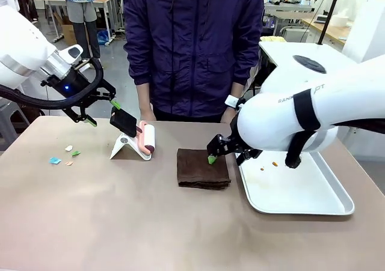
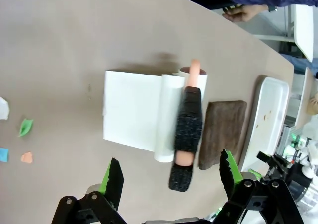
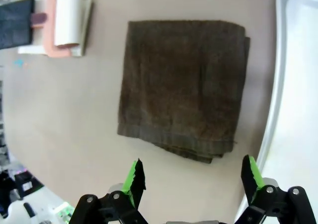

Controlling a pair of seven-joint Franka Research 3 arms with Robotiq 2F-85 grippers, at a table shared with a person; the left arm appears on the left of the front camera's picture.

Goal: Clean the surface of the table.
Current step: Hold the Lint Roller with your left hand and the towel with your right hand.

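The brownish table (image 1: 120, 223) carries a lint roller (image 1: 144, 137) with a pink frame and black handle, resting on a white stand. My left gripper (image 1: 102, 113) hangs open just left of and above it. In the left wrist view the black handle (image 2: 186, 127) lies ahead between the open fingers of that gripper (image 2: 171, 177). A folded dark brown cloth (image 1: 201, 167) lies at the table's middle. My right gripper (image 1: 228, 157) is open at the cloth's right edge; in the right wrist view that gripper (image 3: 193, 177) is above the cloth (image 3: 184, 85).
A metal tray (image 1: 301, 190) with a few crumbs (image 1: 267, 166) sits right of the cloth. Small paper scraps (image 1: 63, 154) in blue, green, white and orange lie at the table's left. A person (image 1: 192, 42) stands at the far edge, hands near the table.
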